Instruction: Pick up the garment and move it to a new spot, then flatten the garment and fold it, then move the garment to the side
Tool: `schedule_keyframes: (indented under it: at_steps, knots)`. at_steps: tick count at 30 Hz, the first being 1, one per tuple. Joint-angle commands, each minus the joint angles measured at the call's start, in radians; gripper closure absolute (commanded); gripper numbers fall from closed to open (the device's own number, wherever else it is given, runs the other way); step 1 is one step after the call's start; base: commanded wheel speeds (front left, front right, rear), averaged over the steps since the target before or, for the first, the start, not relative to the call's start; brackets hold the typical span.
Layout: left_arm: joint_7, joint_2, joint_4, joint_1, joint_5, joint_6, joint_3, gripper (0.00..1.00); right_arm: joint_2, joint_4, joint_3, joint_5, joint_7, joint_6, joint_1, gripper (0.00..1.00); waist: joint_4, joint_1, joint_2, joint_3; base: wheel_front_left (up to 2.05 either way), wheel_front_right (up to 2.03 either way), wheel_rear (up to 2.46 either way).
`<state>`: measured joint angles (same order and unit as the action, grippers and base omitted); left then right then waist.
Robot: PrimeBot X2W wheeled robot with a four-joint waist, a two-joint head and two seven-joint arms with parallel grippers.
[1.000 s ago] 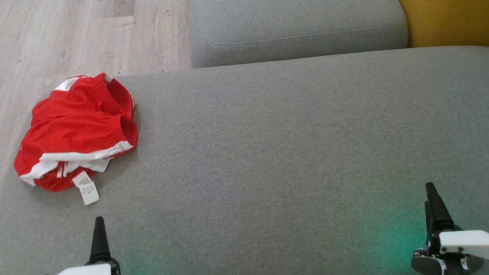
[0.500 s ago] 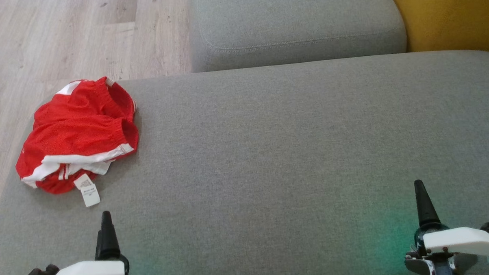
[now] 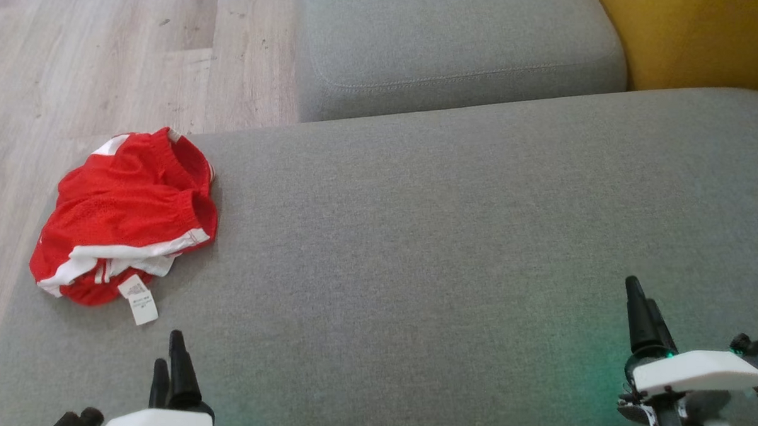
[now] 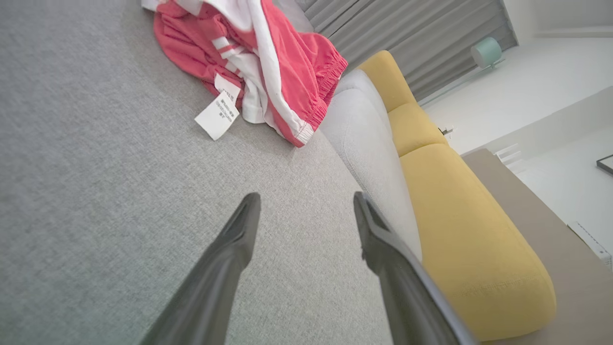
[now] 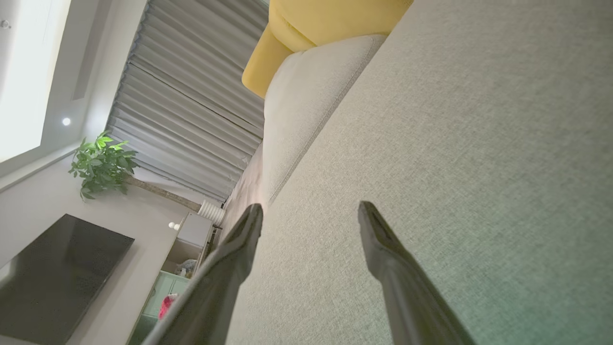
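Both sets of jaws spread, empty: left gripper (image 3: 168, 349), right gripper (image 3: 641, 292) over grey sofa seat (image 3: 449, 236); red garment (image 3: 123, 209) crumpled at far-left edge; right wrist view adds television (image 5: 57, 273), plant (image 5: 98, 163).

Count — garment (image 3: 123, 209) 1 | care tag (image 3: 139, 300) 1 | grey cushions (image 3: 449, 223) 2 | fingers (image 3: 181, 371) 4

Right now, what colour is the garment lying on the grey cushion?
Red with white trim and stripes; the garment shows best in the head view.

left gripper (image 4: 306, 196), right gripper (image 5: 310, 205) spread wide
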<state>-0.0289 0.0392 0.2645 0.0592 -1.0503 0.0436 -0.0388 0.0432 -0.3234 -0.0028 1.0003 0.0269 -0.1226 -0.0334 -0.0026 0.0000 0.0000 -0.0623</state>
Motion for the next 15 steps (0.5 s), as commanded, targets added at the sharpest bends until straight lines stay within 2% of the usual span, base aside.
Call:
schedule_keyframes:
  at_steps: [1,15]
  knots:
    - [-0.015,0.006,-0.042,-0.022,0.035,-0.003,0.002,0.0,0.003,0.04,0.019,-0.038,0.018,-0.003,0.02,0.0,0.0,0.0,0.0,-0.003,0.0,0.0,0.0]
    - [-0.056,0.007,-0.067,0.0,0.199,-0.022,-0.023,0.0,0.004,0.059,0.059,-0.212,0.059,-0.004,0.005,0.0,-0.002,0.0,0.0,-0.027,0.0,0.0,0.0]
